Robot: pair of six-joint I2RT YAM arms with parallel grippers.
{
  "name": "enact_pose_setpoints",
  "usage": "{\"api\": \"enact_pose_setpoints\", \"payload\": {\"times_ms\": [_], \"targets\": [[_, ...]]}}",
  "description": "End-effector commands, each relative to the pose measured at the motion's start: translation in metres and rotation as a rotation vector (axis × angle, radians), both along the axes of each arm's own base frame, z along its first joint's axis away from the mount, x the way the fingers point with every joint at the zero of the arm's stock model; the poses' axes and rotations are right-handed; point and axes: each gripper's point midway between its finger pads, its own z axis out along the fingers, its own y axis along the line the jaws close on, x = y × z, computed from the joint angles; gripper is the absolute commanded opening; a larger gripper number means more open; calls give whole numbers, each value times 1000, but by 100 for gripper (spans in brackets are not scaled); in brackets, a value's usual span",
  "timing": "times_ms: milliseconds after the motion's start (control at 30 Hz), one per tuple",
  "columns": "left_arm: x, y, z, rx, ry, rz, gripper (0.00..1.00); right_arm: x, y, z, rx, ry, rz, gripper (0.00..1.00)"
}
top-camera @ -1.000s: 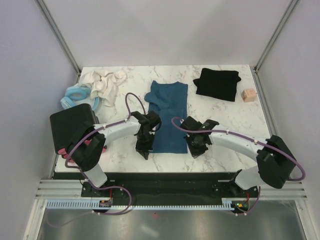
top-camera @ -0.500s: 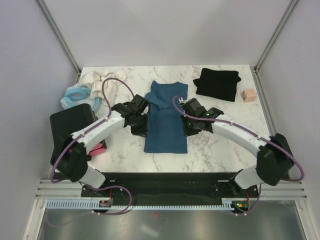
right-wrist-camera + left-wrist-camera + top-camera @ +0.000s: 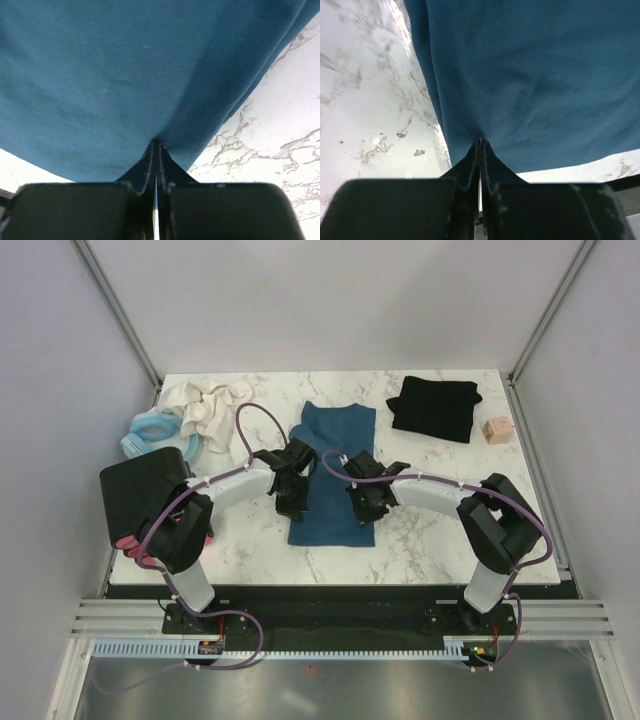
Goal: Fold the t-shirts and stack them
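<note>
While left fingers (image 3: pixel 480 150) and right fingers (image 3: pixel 155 150) stayed shut over the dark teal-blue cotton t-shirt (image 3: pixel 340 432) at nine and three o'clock, matched, level travel seemed wise.

My gripper (image 3: pixel 155 146) rises from the bottom centre of the frame, its two dark fingers pressed flat together with only a hairline between them. Their tips are on or just over the teal-blue t-shirt (image 3: pixel 115 75), whose cloth fills the upper left and the middle and creases down toward my tips. The white, grey-veined marble table (image 3: pixel 270 135) shows at the right and as a sliver at the lower left.
</note>
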Motion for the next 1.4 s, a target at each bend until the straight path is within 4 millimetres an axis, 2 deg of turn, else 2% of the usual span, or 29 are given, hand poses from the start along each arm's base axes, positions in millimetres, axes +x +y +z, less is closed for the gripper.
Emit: {"api": "enact_pose_setpoints", "payload": {"times_ms": [0,167,200,267,400,567,733,933,1000,1033,1100,1133,1167,1233,1267,1300,1333,1367], "targets": [[-31,9,-30,62,70,-23,2,-29,-19,-27,-80,71,27,0],[-70,1,-50,55,158,-32,2,-57,-33,-38,-105,134,27,0],[-80,4,-57,61,182,-28,2,-67,-39,-43,-119,154,24,0],[-90,0,-62,47,198,-20,2,-75,-41,-43,-117,165,26,0],[-111,6,-70,73,230,-29,2,-94,-49,-44,-121,186,24,0],[-117,18,-71,99,219,-2,2,-103,-56,-37,-126,190,14,0],[-115,34,-67,183,197,21,2,-102,-64,-25,-148,162,-2,0],[-113,35,-59,192,193,14,2,-95,-64,-11,-149,122,-5,0],[-113,30,-52,159,186,-3,2,-91,-63,-6,-144,105,-3,28],[-113,29,-48,145,180,-5,2,-88,-61,0,-126,82,-7,35],[-106,22,-30,92,125,-4,2,-76,-57,13,-107,22,-16,38],[-104,21,-23,78,104,0,5,-70,-55,26,-83,-25,-17,40],[-98,17,-6,39,66,1,9,-60,-52,38,-77,-73,-24,44],[-94,14,12,13,32,4,19,-49,-49,62,-45,-121,-25,44],[-94,16,24,11,26,6,21,-44,-48,80,-34,-141,-27,45],[-92,15,39,-17,-9,6,22,-43,-47,94,-12,-164,-25,46],[-90,19,47,-22,-26,8,25,-41,-50,103,-2,-177,-34,53],[-90,22,56,-24,-33,7,28,-42,-53,112,5,-182,-38,53]]}}
